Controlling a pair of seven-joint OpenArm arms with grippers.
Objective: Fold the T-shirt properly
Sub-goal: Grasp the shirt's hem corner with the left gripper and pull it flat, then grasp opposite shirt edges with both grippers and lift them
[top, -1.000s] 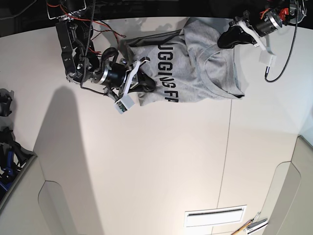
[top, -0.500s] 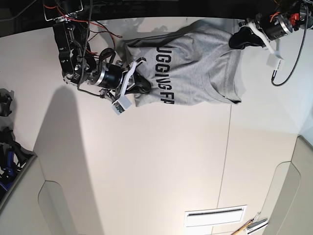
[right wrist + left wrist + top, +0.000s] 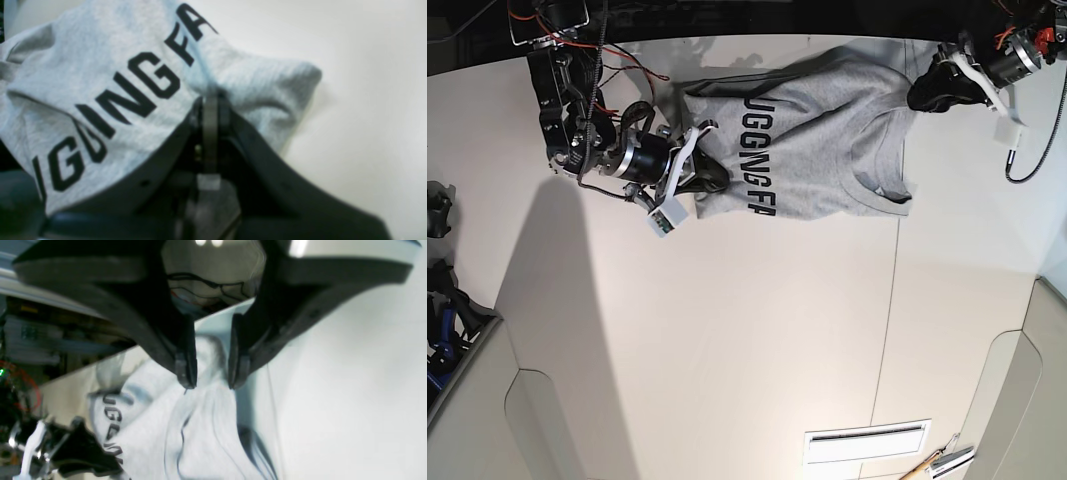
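Jaws on the left arm stood parted at the shirt's upper corner; the right arm's jaws were closed on the T-shirt (image 3: 817,140), which stretched lengthwise between both arms across the table (image 3: 727,330).

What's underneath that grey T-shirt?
Around the edges of the T-shirt you see the pale tabletop, with a thin seam running up to the shirt's lower edge. Whatever lies directly beneath the cloth is covered and can't be seen.

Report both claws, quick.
Left claw: open, fingers apart, shirt showing beyond the gap.
Right claw: closed, pinching the shirt, cloth bunched at its tips.
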